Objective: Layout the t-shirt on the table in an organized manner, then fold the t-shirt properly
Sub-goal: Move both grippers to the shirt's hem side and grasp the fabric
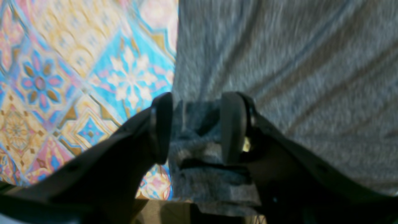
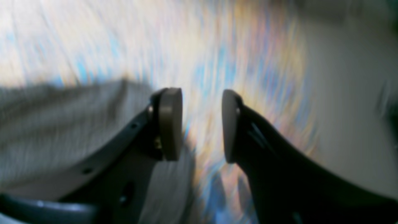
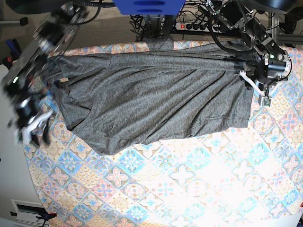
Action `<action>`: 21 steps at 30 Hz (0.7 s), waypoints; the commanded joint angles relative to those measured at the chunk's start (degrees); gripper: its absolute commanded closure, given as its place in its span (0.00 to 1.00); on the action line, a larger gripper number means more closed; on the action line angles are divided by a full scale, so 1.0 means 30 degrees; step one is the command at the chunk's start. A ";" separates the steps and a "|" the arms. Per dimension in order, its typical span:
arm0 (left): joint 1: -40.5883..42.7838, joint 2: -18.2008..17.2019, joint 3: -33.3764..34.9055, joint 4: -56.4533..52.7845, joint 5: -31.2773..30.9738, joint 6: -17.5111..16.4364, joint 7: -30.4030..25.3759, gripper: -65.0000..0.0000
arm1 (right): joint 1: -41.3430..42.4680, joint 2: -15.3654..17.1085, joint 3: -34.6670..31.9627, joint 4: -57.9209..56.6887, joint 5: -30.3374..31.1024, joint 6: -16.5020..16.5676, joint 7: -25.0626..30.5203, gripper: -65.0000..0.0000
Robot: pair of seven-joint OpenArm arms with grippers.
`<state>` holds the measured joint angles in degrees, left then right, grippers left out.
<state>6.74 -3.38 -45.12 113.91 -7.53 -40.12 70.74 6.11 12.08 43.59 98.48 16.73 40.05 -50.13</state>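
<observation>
Pastel tile-patterned cloth in pink, blue and beige covers the wide worktop (image 3: 199, 189), whose near and right-hand parts run out of the base view. Across its far half lies the dark heather-grey short-sleeved knit t-shirt (image 3: 156, 104), spread broad but creased, with a long ridge of gathered fabric running along its far edge towards the base view's right. Its far hem slips behind a blue block at the top of that picture, so that edge cannot be followed.

The left gripper (image 1: 196, 127), black with dull olive pads, sits at the shirt's end on the base view's right. The left wrist view shows what the base view hides: the two pads are apart and hold nothing, with grey fabric below them, just where shirt meets patterned cloth. The base view gives only the arm and a white strip beneath it.

The right gripper (image 2: 201, 124) is at the base view's left, beside the shirt's sleeve end and smeared by blur there. Its own wrist view is also heavily blurred, yet the pads stand plainly spread with only cloth colours showing through the gap and nothing between them; grey fabric lies off to the left of the picture, apart from the pads.
</observation>
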 commanded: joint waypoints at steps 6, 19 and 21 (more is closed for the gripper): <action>-0.0475 0.0203 -0.0036 0.0317 0.0004 0.0039 -0.0239 0.61 | 0.3341 0.0502 -0.2414 -0.4972 -0.4039 -0.0018 0.0461 0.68; -0.0504 0.0203 -0.0036 0.0258 0.0034 0.0039 -0.0181 0.61 | 0.6564 0.0854 -0.6106 -1.6166 -0.5269 -0.0018 0.7230 0.68; -0.0504 0.0203 -0.0036 0.0258 0.0034 0.0039 -0.0151 0.61 | 0.6623 0.1088 -0.6106 -1.7807 -0.5299 -0.0018 0.8548 0.68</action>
<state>5.72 -2.39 -45.17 113.84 -7.20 -40.14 71.02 25.71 14.20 25.08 44.71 0.73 39.70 -24.14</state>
